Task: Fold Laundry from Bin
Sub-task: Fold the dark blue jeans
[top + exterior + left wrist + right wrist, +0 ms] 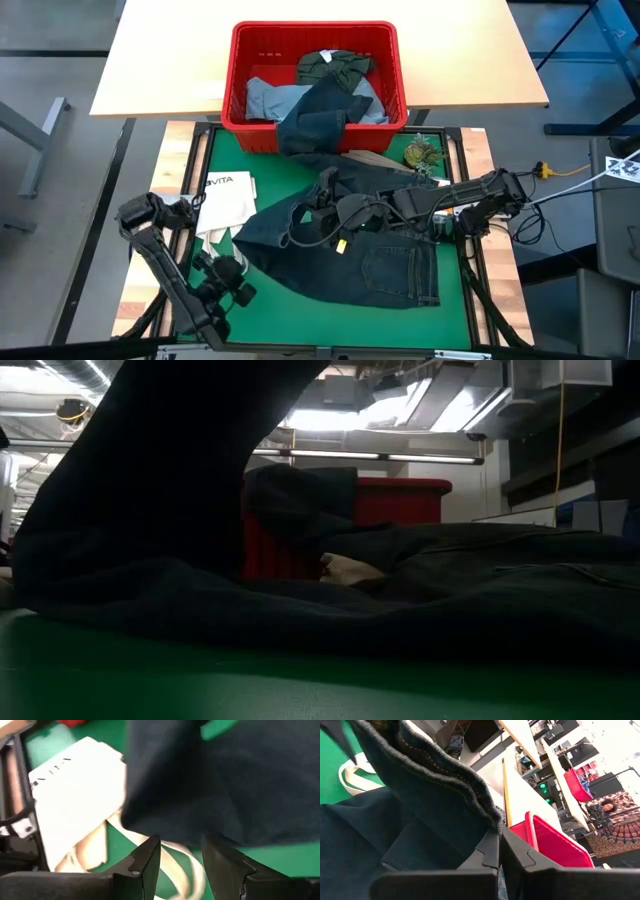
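Note:
The dark navy jeans (350, 250) lie spread on the green mat. One leg (320, 120) runs up over the near wall of the red bin (390, 60). My right gripper (322, 200) reaches in from the table's right and is shut on a raised part of them. In the low view the lifted cloth (150, 480) hangs as a dark mass. My left gripper (180, 862) stands open at the jeans' near left edge (165, 827), above the white bag's straps, with nothing between its fingers. A grey piece (265, 98) and an olive piece (335, 65) lie in the bin. My right gripper pinches a thick stitched edge of the jeans (487, 822) between its two shut fingers, coming from the table's right and slanting slightly down. That edge is lifted off the mat. The cloth falls away below it, and the rest lies on the mat.
A white tote bag (225, 205) lies on the mat's left, partly under the jeans. A small greenish thing (420, 152) sits at the mat's far right corner, and something tan (365, 160) shows beside the bin. A pale wooden table (160, 60) carries the bin.

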`<move>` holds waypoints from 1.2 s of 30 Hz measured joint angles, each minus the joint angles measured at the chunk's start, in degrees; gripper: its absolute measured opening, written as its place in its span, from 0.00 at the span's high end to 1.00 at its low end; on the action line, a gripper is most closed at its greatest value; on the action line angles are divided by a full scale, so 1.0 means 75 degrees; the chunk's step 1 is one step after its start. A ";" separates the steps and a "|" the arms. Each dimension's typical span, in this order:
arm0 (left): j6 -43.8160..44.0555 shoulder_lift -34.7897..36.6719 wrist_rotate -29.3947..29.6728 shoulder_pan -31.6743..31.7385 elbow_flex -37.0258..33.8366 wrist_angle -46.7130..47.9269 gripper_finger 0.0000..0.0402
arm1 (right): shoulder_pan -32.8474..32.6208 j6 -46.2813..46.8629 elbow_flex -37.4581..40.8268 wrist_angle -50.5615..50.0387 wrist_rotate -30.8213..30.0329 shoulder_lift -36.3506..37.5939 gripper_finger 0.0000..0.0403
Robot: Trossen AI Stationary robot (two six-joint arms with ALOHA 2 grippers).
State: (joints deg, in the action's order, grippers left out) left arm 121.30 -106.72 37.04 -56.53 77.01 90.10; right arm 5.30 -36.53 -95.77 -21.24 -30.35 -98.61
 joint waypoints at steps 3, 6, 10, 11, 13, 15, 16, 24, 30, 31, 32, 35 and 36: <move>0.0556 0.0297 -0.0007 -0.0124 -0.0768 -0.0245 0.66 | 0.0000 0.0001 0.0000 0.0004 0.0060 0.0000 0.99; 0.0910 0.0460 0.0018 -0.0202 -0.1393 -0.0735 0.66 | 0.0000 -0.0034 0.0000 0.0004 0.0073 0.0000 0.99; 0.0949 0.0481 0.0528 -0.0213 -0.1814 -0.0990 0.66 | 0.0000 -0.0196 0.0000 0.0005 0.0075 0.0000 0.99; 0.0930 0.0481 0.0567 -0.0163 -0.1850 -0.0993 0.66 | 0.0000 -0.0196 0.0000 0.0004 0.0075 0.0000 0.99; 0.0859 0.0484 0.0594 -0.0068 -0.1917 -0.1006 0.66 | 0.0000 -0.0196 0.0000 0.0010 0.0075 0.0000 0.99; 0.0771 0.0484 0.0741 -0.0018 -0.1991 -0.1040 0.66 | 0.0000 -0.0196 0.0000 0.0010 0.0075 0.0000 0.99; 0.0764 0.0485 0.0848 -0.0003 -0.2038 -0.1081 0.66 | 0.0000 -0.0196 0.0000 0.0010 0.0075 0.0000 0.99; 0.0751 0.0493 0.1148 0.0117 -0.2630 -0.1629 0.66 | -0.0003 -0.0199 0.0000 0.0012 0.0081 0.0000 0.99; 0.0495 0.0493 0.1271 0.0489 -0.3312 -0.2393 0.66 | -0.0003 -0.0199 0.0000 0.0007 0.0133 0.0000 0.99; 0.0489 0.0493 0.1231 0.0560 -0.3392 -0.2429 0.66 | -0.0003 -0.0200 0.0000 0.0010 0.0137 0.0000 0.99; 0.0489 0.0493 0.1181 0.0631 -0.3448 -0.2456 0.66 | -0.0003 -0.0199 0.0000 0.0008 0.0137 0.0000 0.99; 0.0485 0.0493 0.1102 0.0802 -0.3524 -0.2460 0.66 | -0.0003 -0.0199 0.0003 0.0007 0.0140 0.0000 0.99; 0.0471 0.0493 0.1119 0.0848 -0.3532 -0.2459 0.66 | -0.0003 -0.0199 0.0003 0.0007 0.0140 0.0000 0.99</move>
State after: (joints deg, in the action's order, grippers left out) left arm 124.84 -103.02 45.43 -50.17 50.52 71.66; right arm 5.28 -38.02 -95.74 -21.19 -29.30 -98.61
